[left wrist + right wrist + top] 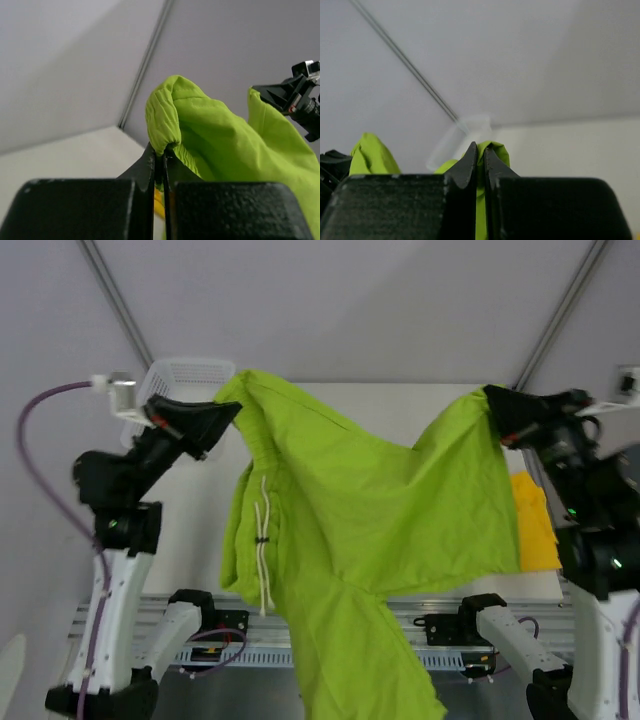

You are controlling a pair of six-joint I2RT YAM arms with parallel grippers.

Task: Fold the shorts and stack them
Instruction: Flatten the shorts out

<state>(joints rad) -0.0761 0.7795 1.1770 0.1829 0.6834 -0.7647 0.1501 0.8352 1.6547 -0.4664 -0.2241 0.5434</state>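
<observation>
The lime green shorts point(370, 510) hang in the air above the bench point(400, 400), spread like a curtain between the two arms. Their long axis runs left to right, and the top edge sags in the middle. The cloth is bunched on the left, where a white drawstring point(263, 540) dangles straight down. One leg drops past the near edge of the bench, between the arm bases.

The left jaws are pinched tight on a gathered fold at the upper left corner point(165, 120). The right jaws are closed just as narrowly on the upper right corner point(492, 150). Both are raised well above the bench surface.

The yellow shorts point(535, 525) lie flat on the bench at the right. They are partly hidden behind the green cloth and the right arm point(590, 530). A white mesh basket point(190, 370) sits at the far left corner, behind the left jaws. The hanging cloth screens most of the middle of the bench from the top camera.
</observation>
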